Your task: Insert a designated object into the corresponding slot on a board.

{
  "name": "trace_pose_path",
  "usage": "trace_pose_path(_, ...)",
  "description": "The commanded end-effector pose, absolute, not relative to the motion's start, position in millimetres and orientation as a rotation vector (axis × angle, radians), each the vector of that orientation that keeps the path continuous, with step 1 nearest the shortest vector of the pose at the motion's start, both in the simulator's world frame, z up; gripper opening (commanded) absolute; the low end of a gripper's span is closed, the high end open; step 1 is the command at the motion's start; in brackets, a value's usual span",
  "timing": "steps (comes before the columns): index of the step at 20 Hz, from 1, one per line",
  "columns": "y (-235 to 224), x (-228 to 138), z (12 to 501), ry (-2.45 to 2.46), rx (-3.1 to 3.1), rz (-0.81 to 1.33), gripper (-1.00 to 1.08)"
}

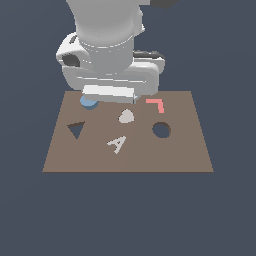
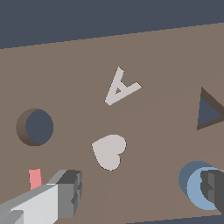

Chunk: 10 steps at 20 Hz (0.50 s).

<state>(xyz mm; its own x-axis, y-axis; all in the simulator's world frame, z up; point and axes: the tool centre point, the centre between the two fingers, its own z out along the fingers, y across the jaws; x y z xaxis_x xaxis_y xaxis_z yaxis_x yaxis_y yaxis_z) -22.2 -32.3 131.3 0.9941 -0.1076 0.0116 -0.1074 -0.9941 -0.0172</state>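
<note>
The light-blue disc (image 1: 89,103) lies on the brown board (image 1: 190,150) near its far edge, toward the exterior view's left, half hidden under my hand. In the wrist view the disc (image 2: 192,183) sits beside one finger (image 2: 215,191), which overlaps its edge. My gripper (image 2: 142,189) is open wide and empty, low over the board; the other finger (image 2: 70,192) is far from the disc. The round hole (image 1: 161,130) is dark and empty on the exterior view's right, and it also shows in the wrist view (image 2: 38,127).
A white heart-shaped piece (image 1: 126,116) lies between the fingers' line and the letter A (image 1: 117,144). A pink L-shaped piece (image 1: 156,104) lies beyond the round hole. A triangular hole (image 1: 76,129) is on the exterior view's left. The arm covers the board's far edge.
</note>
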Motion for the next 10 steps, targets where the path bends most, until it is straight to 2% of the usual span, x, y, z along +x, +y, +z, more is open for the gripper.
trace_pose_path(1,-51,-34,117,0.204,-3.122,-0.015,1.0)
trace_pose_path(10,-118,-80,66,0.326,-3.123,-0.003,1.0)
